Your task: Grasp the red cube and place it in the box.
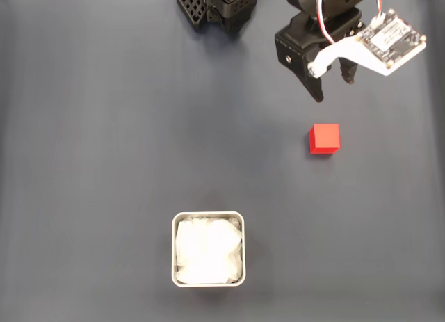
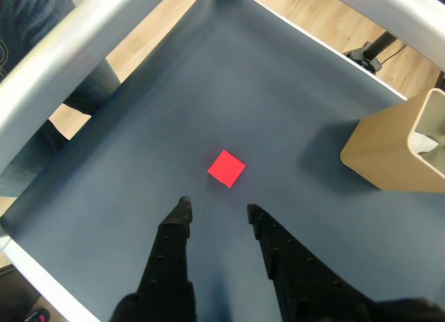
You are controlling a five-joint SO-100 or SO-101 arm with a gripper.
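The red cube (image 1: pixel 325 139) sits on the dark mat in the right half of the fixed view, well apart from the box. My gripper (image 1: pixel 334 87) hovers just beyond the cube toward the top edge, black fingers pointing down at the mat. In the wrist view the red cube (image 2: pixel 227 168) lies a short way ahead of my gripper (image 2: pixel 217 205), roughly in line with the gap. The jaws stand open with nothing between them. The box (image 1: pixel 208 215), with its beige rim and white lining, stands near the bottom centre of the fixed view.
The arm's black base (image 1: pixel 219 9) is at the top edge, and a white camera board (image 1: pixel 391 40) juts out to the right of the gripper. In the wrist view the beige box (image 2: pixel 393 148) stands at the mat's right edge, and a person's denim-clad leg (image 2: pixel 28 151) is off the left side.
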